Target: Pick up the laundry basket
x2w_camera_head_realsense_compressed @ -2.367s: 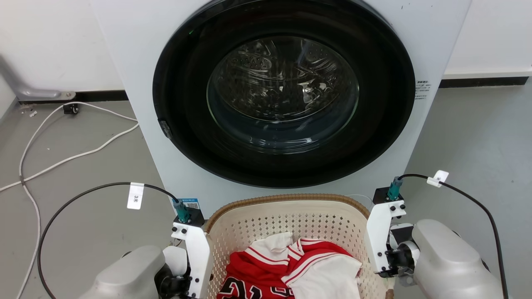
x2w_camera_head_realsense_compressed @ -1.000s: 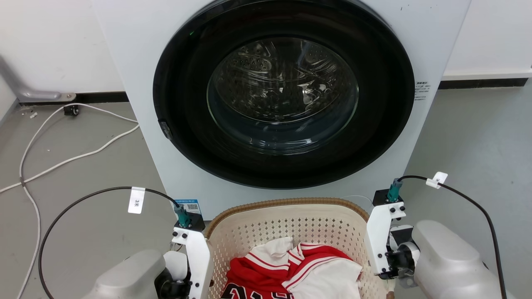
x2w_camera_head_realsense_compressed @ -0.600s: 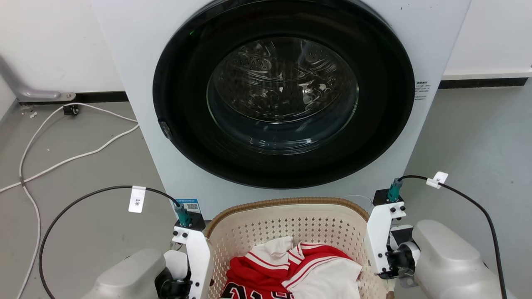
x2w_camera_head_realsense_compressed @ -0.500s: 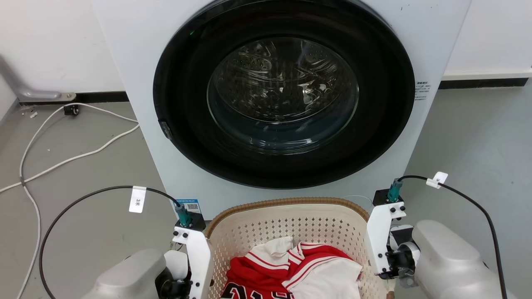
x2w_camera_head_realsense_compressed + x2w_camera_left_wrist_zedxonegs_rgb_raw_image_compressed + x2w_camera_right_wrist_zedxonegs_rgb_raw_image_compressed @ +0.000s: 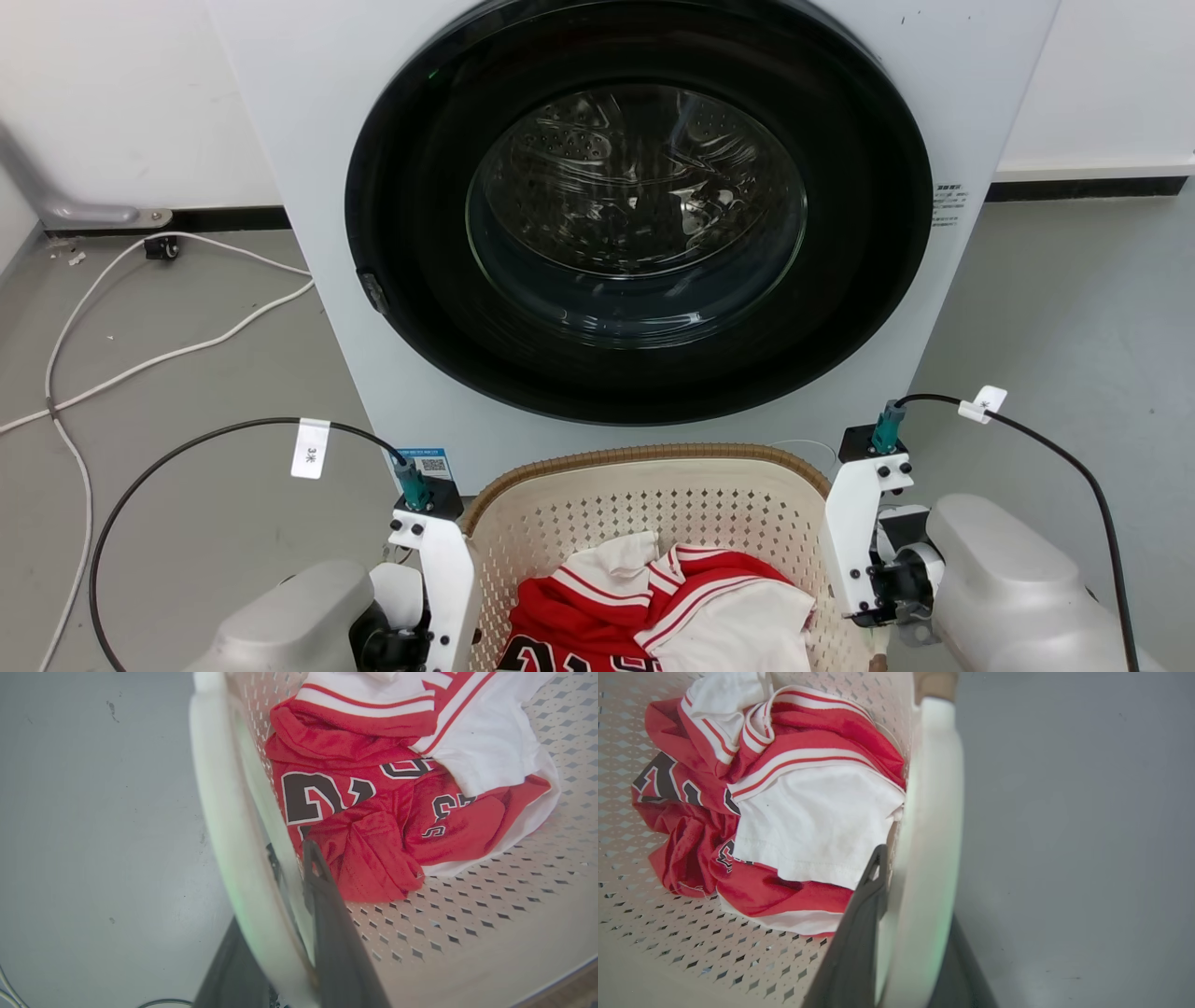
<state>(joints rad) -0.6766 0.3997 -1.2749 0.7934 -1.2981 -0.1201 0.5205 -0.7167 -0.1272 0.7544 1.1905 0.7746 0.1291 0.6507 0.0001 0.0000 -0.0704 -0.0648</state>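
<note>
Laundry basket (image 5: 653, 495) sits mouth-up before the washer (image 5: 308, 140), long axis side to side. Left gripper (image 5: 289, 868) and right gripper (image 5: 915, 891) clamp its handles (image 5: 219, 812). Basket and grippers are slightly lower in the head view than earlier.

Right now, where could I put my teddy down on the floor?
The grey floor right of the washing machine is bare. The floor on the left has white cables across it. In front of the machine it's crowded: the basket sits close, with a robot arm on each side.
</note>
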